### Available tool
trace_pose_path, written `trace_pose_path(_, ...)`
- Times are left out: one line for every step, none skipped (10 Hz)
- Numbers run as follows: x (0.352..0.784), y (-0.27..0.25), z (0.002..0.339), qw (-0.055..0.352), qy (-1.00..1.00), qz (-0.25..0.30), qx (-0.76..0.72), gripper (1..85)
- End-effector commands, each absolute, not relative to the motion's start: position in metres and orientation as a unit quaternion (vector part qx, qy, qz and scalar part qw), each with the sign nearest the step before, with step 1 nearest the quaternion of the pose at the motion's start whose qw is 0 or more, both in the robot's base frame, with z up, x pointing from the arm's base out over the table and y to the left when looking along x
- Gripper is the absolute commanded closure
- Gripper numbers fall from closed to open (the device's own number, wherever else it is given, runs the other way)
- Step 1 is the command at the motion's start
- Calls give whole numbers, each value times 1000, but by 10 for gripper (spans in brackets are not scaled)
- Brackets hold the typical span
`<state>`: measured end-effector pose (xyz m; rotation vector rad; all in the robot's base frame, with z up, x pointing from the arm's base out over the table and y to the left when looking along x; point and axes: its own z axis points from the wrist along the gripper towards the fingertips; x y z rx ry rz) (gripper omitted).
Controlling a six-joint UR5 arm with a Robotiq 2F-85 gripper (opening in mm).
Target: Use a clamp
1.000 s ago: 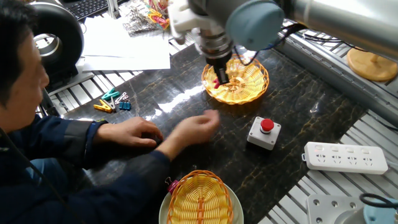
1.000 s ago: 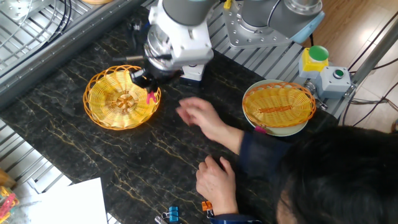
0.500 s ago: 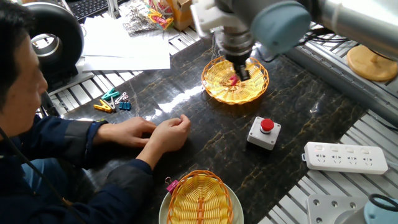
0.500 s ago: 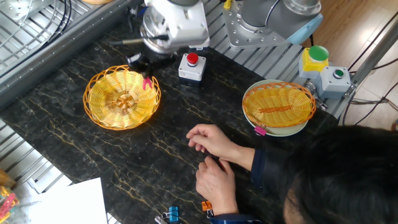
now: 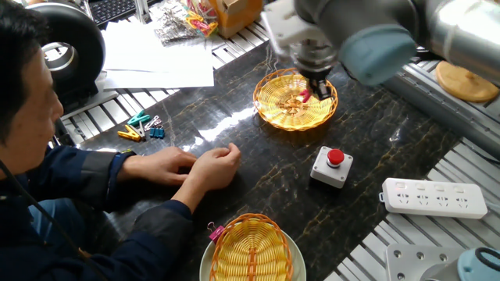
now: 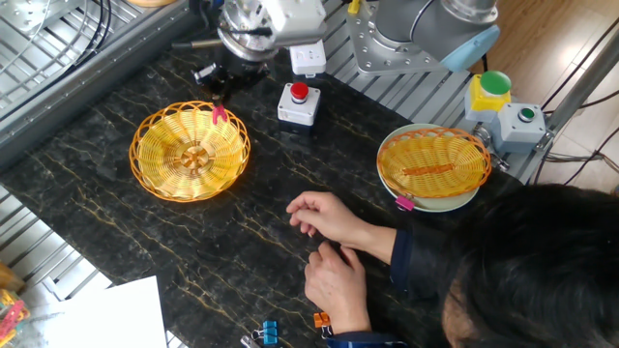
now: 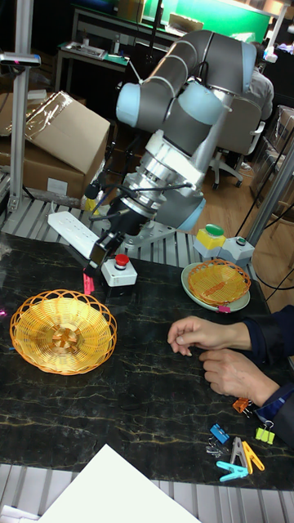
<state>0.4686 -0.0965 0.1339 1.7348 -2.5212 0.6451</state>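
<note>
Above the round wicker basket (image 6: 191, 152) rim, the red clamp (image 6: 219, 114) is held pinched in the tool (image 6: 219, 85).

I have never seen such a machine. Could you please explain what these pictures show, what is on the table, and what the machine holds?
It is a grey robot arm with a two-finger pincer at its end, working at a dark marble-patterned table. Three cameras film one moment: two look down at the table from opposite sides, and a tall picture looks across it towards the arm. The pincer holds a small red clamp at the rim of a round wicker basket; whether it touches the rim I cannot tell. Nearby stand a grey box with a red button and a second wicker basket with a pink clip on its edge. A seated person rests both hands on the table beside a heap of small coloured clips.
</note>
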Motion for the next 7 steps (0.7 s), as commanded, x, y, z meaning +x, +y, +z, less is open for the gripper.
trace_pose_path(463, -101, 124, -6, -795, 200, 573, 847)
trace_pose_path(464, -98, 126, 3, -799, 190, 571, 847)
trace_pose_path(455, -94, 124, 16, -810, 170, 561, 847)
trace_pose_path(433, -89, 120, 41, -829, 138, 540, 847)
trace_pose_path(404, -89, 119, 85, -847, 111, 513, 847)
trace_pose_path(390, -101, 124, 119, -849, 118, 501, 847)
trace_pose_path(378, -103, 126, 139, -859, 114, 479, 847)
